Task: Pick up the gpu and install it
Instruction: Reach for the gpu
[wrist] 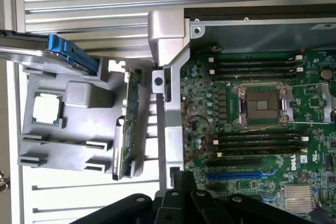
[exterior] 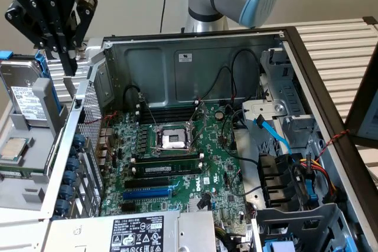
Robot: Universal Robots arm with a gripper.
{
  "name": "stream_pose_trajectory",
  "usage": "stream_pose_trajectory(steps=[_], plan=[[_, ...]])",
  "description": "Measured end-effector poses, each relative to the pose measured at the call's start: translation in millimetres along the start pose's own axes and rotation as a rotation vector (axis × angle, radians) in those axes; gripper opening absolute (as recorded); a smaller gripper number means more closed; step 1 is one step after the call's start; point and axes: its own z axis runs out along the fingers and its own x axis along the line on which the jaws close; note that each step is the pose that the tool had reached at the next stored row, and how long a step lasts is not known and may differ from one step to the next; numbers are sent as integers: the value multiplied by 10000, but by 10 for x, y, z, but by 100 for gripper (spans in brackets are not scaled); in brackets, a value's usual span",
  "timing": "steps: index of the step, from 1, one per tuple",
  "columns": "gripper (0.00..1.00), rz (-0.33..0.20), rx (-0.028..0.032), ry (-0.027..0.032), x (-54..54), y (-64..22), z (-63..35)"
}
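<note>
The gripper [exterior: 69, 63] hung outside the computer case [exterior: 165, 78], fingers together and empty. The gpu [wrist: 127, 129], apparently the card standing on edge in the grey tray [wrist: 79, 98] beside the case, was not yet picked up or installed.

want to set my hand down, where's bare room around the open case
Free: the slatted table beyond the case on the exterior view's right, and the slats bordering the grey tray past the hard drive. Crowded: the tray, holding the hard drive and cpu, and the cable-filled drive bays inside the case.
</note>
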Motion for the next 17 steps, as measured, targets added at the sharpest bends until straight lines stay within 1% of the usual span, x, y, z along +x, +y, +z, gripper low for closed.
stream_pose_trajectory(steps=[3,5,7,10,12,13,14,16,17], plan=[[11,0,-16,1,135,-12,3],[11,-1,-30,-23,229,-20,15],[11,-2,-46,-57,317,-29,28],[11,-7,-79,-146,453,-41,50],[11,-8,-113,-204,527,-48,62],[11,-9,-138,-239,553,-51,66],[11,-10,-166,-290,569,-52,68],[11,-15,-229,-471,585,-54,70],[11,-15,-253,-540,598,-55,72]])
